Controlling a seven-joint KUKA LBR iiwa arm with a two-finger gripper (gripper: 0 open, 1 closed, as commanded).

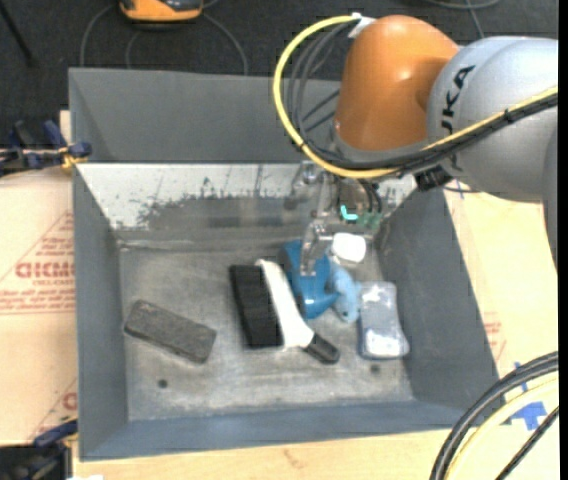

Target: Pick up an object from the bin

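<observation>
The gripper hangs over a blue plastic piece in the bin; whether its jaws are open, shut or holding anything cannot be told. A clean pick likely needs a straight drop, because a black brush lies against the blue piece's left and a pale packet crowds its right; 1 grey block lies well left.

Bin: matt grey metal, floor scuffed. Grey block near the left wall: rough, matt. Blue piece at centre: smooth glossy plastic.
</observation>
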